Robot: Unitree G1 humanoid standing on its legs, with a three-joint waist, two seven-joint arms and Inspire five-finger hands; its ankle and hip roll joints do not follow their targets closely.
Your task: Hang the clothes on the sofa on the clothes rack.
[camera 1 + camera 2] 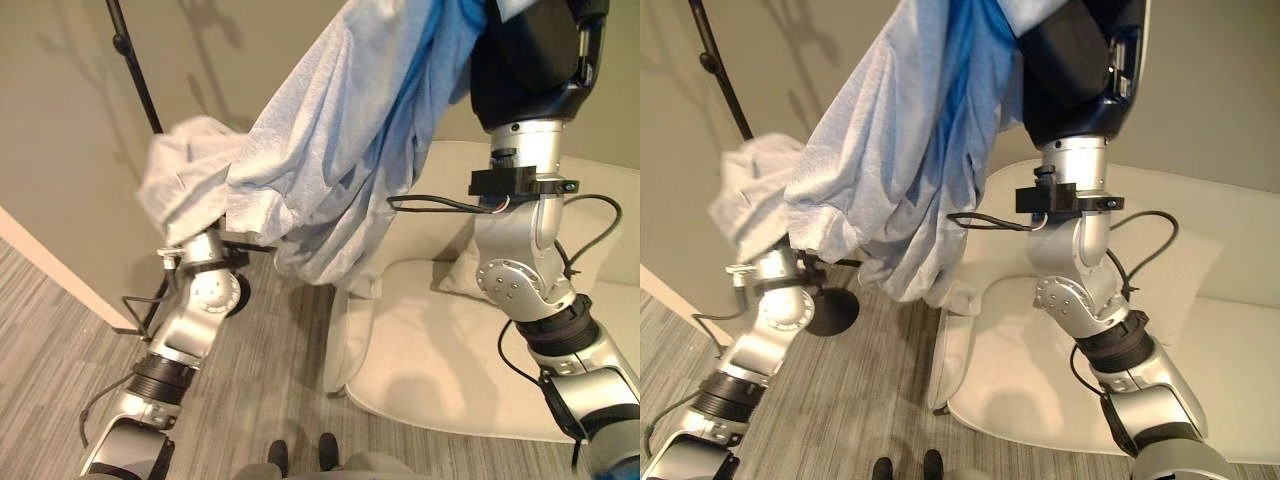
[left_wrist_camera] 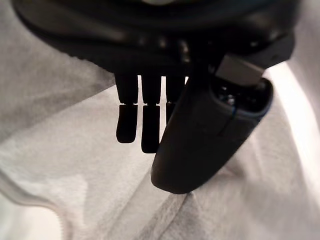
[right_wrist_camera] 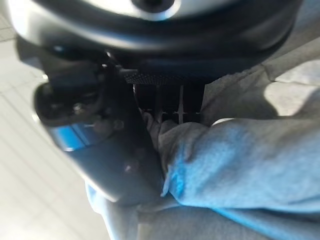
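Observation:
A light blue-grey garment (image 1: 330,150) hangs spread in the air between my two hands. My right hand (image 1: 540,50) is raised high at the upper right. In the right wrist view a bunched fold of the garment (image 3: 240,160) sits pinched between its thumb (image 3: 110,150) and curled fingers. The lower left end of the cloth (image 1: 190,190) is draped over my left hand and hides it. In the left wrist view that hand (image 2: 200,130) has its fingers (image 2: 149,125) fairly straight against the cloth (image 2: 75,175). The black rack pole (image 1: 135,70) rises just behind the draped end.
The rack's round black base (image 1: 835,312) rests on the grey striped floor below my left arm. A cream sofa (image 1: 470,350) takes up the right side, its front edge close to my right arm. A beige wall (image 1: 60,150) stands behind the rack.

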